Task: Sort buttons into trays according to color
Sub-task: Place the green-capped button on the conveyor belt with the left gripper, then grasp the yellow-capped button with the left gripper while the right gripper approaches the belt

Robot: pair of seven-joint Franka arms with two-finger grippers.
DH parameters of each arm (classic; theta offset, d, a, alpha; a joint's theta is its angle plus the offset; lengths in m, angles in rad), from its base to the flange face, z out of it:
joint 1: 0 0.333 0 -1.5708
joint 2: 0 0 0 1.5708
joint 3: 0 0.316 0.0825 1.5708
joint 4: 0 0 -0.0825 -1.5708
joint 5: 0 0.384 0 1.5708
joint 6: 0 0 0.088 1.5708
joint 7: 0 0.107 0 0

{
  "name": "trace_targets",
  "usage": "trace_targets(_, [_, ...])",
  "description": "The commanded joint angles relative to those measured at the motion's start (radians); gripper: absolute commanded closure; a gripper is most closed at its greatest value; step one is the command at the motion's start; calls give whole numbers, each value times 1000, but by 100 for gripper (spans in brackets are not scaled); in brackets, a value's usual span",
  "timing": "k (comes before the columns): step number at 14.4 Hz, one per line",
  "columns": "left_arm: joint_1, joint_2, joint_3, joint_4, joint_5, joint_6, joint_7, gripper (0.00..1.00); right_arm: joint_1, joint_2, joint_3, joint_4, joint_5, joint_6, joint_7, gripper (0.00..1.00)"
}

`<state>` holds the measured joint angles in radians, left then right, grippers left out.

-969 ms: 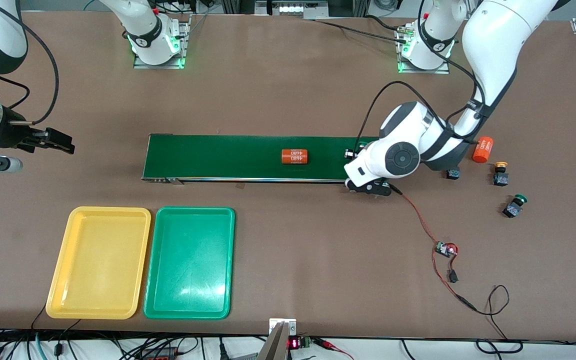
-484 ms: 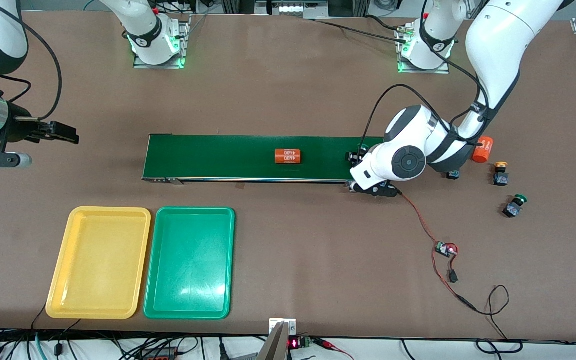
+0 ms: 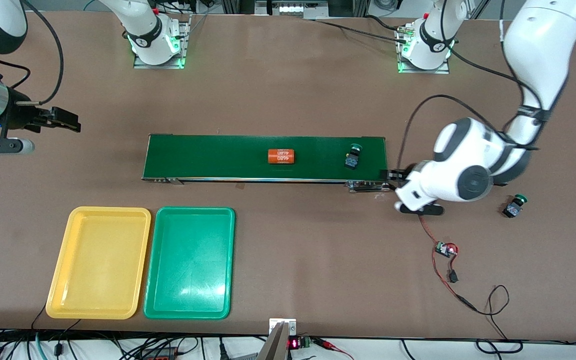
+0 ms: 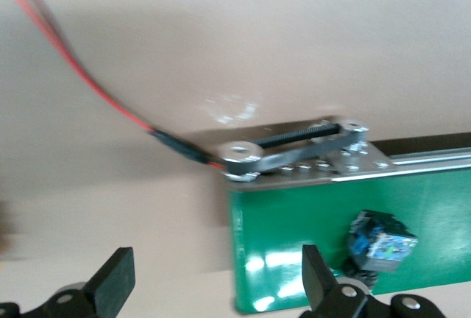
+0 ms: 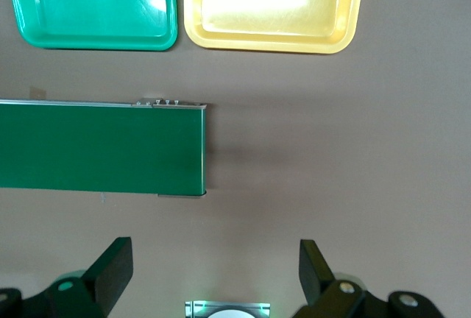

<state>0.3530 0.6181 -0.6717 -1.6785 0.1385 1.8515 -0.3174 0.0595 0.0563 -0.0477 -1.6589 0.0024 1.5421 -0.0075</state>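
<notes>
A green-capped button (image 3: 353,156) lies on the dark-green conveyor belt (image 3: 218,157), near the belt's end toward the left arm. An orange cylinder (image 3: 281,156) lies mid-belt. The left gripper (image 4: 213,288), its fingers spread and holding nothing, hangs over the table just off that belt end. A second green-capped button (image 3: 514,206) sits on the table, probably tipped on its side. The right gripper (image 5: 213,274) waits with fingers apart. The yellow tray (image 3: 99,263) and green tray (image 3: 189,262) sit side by side.
</notes>
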Motion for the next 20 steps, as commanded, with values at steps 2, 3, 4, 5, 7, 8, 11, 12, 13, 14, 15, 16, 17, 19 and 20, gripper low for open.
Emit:
trace_targets(2, [32, 15, 96, 10, 13, -18, 37, 0, -12, -232, 2, -307, 7, 175, 3, 0])
trace_targets(3, [34, 15, 113, 3, 13, -18, 41, 0, -13, -292, 2, -399, 7, 244, 4, 0])
trace_targets(4, [37, 15, 136, 0, 19, -24, 50, 0, -14, -341, 2, -476, 7, 307, 6, 0])
trace_targets(5, [38, 15, 148, -3, 41, -28, 66, 0, -14, -366, 3, -511, 8, 326, 6, 0])
trace_targets(7, [93, 11, 149, -42, 85, -17, 148, 0, -1, -366, 21, -527, 8, 317, 15, 0])
trace_targets(8, [118, 11, 147, -50, 87, -18, 170, 0, 28, -351, 23, -524, 8, 323, 18, 0])
trace_targets(11, [170, 3, 146, -108, 89, -17, 235, 0, 112, -313, 23, -525, 8, 363, 107, 0])
trace_targets(12, [172, 3, 146, -116, 89, -17, 235, 0, 146, -291, 23, -524, 8, 372, 127, 0])
trace_targets(13, [173, 3, 147, -127, 87, -17, 235, 0, 175, -268, 23, -521, 8, 384, 133, 0])
trace_targets(14, [176, 5, 147, -142, 87, -5, 235, 0, 199, -248, 23, -521, 8, 406, 135, 0])
trace_targets(15, [198, 3, 147, -176, 89, 41, 236, 0, 216, -233, 23, -521, 10, 424, 136, 0])
trace_targets(16, [213, 3, 147, -200, 89, 78, 236, 0, 227, -216, 23, -518, 22, 438, 147, 0])
trace_targets(17, [215, 3, 147, -219, 89, 100, 236, 0, 238, -207, 23, -518, 36, 444, 174, 0])
trace_targets(19, [222, 5, 149, -224, 89, 104, 236, 0, 269, -173, 23, -516, 36, 447, 236, 0])
trace_targets(20, [228, 6, 149, -224, 99, 107, 236, 0, 284, -147, 23, -503, 36, 457, 265, 0])
